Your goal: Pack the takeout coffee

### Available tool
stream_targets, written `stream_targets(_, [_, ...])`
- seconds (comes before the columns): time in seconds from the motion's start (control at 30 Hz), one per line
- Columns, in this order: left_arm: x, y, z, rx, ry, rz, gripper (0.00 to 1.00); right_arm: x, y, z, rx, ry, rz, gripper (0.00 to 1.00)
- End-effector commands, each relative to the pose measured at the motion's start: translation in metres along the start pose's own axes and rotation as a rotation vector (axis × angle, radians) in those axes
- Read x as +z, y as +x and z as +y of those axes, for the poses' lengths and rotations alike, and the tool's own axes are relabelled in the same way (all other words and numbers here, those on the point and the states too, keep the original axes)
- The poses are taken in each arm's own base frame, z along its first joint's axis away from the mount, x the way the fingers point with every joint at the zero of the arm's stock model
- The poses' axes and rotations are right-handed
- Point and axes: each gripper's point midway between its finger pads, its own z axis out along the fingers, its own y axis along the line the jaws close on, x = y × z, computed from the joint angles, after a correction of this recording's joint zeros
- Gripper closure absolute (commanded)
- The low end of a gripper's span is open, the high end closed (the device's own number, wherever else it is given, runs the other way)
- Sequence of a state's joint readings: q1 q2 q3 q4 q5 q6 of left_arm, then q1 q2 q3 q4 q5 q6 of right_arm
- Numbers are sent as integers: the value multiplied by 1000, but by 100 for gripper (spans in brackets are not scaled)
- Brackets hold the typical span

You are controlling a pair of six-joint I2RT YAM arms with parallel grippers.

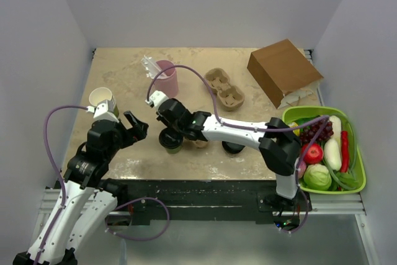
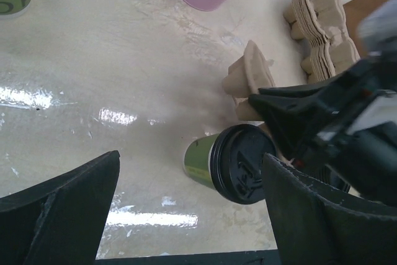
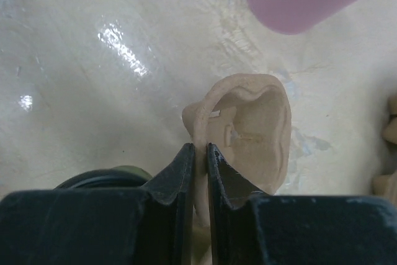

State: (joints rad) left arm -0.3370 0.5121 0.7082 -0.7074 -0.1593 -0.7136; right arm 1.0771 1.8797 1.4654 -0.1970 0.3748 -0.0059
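Note:
The takeout coffee (image 1: pixel 170 141), a small paper cup with a green band and a round black lid, stands on the table near the front centre. In the left wrist view (image 2: pixel 239 164) it sits between and beyond my fingers. My left gripper (image 1: pixel 138 127) (image 2: pixel 191 159) is open and empty, just left of the cup and apart from it. My right gripper (image 1: pixel 177 125) (image 3: pixel 200 147) reaches across and is shut on the rim of a tan pulp cup carrier (image 3: pixel 251 125) (image 2: pixel 251 82) (image 1: pixel 200 143) right beside the cup. The cup's lid shows at lower left in the right wrist view (image 3: pixel 99 179).
A taller pink cup (image 1: pixel 166 79) stands behind. A stack of pulp carriers (image 1: pixel 224 89) and a brown paper bag (image 1: pixel 284 72) lie at the back right. A green basket (image 1: pixel 356 181) of vegetables is far right. A green-banded open cup (image 1: pixel 102 99) stands left. Another black lid (image 1: pixel 232 148) sits right of the carrier.

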Motion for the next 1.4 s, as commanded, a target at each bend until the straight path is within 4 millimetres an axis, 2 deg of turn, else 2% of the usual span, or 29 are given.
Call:
stream_targets(0.0, [-3, -7, -1, -1, 4, -30, 0, 10, -23, 6, 32, -4, -56, 79])
stream_targets(0.07, [-3, -7, -1, -2, 1, -31, 0, 13, -26, 3, 35, 20, -60, 75])
stream_targets(0.1, [-3, -7, -1, -2, 0, -30, 0, 13, -27, 3, 37, 28, -60, 69])
stream_targets(0.13, [-3, -7, -1, -2, -1, -29, 0, 12, -30, 0, 49, 40, -64, 54])
stream_targets(0.2, [-2, -7, -1, -2, -2, -28, 0, 5, -34, -5, 62, 55, -70, 42])
stream_targets(0.23, [-2, -7, 0, -2, -4, -27, 0, 2, -36, -8, 85, 66, -69, 33])
stream_targets(0.3, [-2, -6, -1, -1, -4, -25, 1, -12, -43, -19, 120, 107, -81, 24])
stream_targets(0.33, [-2, -6, 0, -2, -5, -26, 0, -18, -43, -31, 157, 164, -86, 15])
stream_targets(0.37, [-2, -6, -1, 0, -4, -25, 0, -25, -43, -37, 178, 190, -85, 11])
stream_targets(0.4, [-2, -7, -1, -2, -3, -26, 0, -38, -51, -50, 216, 221, -111, 6])
stream_targets(0.43, [-2, -7, -1, -1, -2, -27, 0, -42, -43, -58, 261, 251, -102, 2])
stream_targets(0.5, [-2, -6, -1, 1, -3, -24, 0, -52, -30, -84, 367, 278, -76, 2])
stream_targets(0.57, [-2, -6, -1, 2, 0, -22, 0, -52, -2, -110, 457, 277, -1, 2])
stream_targets(0.6, [-2, -6, -1, 1, 0, -24, 0, -55, 19, -116, 507, 276, 37, 2])
stream_targets(0.63, [-1, -6, -1, 4, 1, -22, 0, -57, 31, -122, 541, 273, 56, 2])
stream_targets(0.67, [-1, -5, -1, 3, 0, -20, 0, -58, 45, -136, 576, 300, 77, 2])
stream_targets(0.7, [-1, -5, -2, 5, 5, -19, 0, -64, 66, -140, 597, 323, 103, 2])
stream_targets(0.8, [1, -4, -2, 5, 1, -14, 0, -72, 101, -158, 640, 417, 146, 2])
stream_targets(0.87, [2, -3, -1, 5, -2, -10, 0, -72, 111, -169, 676, 442, 153, 2])
stream_targets(0.9, [2, -3, -2, 5, 0, -8, 0, -69, 117, -168, 686, 424, 167, 2])
stream_targets(0.97, [3, -3, -2, 5, -3, -7, 0, -60, 131, -174, 701, 452, 203, 2])
stream_targets(1.07, [2, -3, -1, 6, -5, -9, 0, -42, 142, -183, 712, 498, 222, 2])
stream_targets(1.13, [1, -4, 0, 2, -8, -15, 0, -30, 137, -193, 720, 523, 209, 2])
stream_targets(1.17, [1, -5, 0, 3, -9, -16, 0, -18, 147, -198, 725, 538, 235, 2])
stream_targets(1.2, [1, -5, 0, 4, -10, -17, 0, -10, 137, -204, 732, 537, 217, 2])
stream_targets(1.33, [0, -7, 1, 3, -18, -22, 0, 23, 133, -226, 733, 597, 201, 2])
stream_targets(1.37, [0, -6, 2, 3, -20, -22, 0, 28, 129, -238, 732, 630, 175, 2])
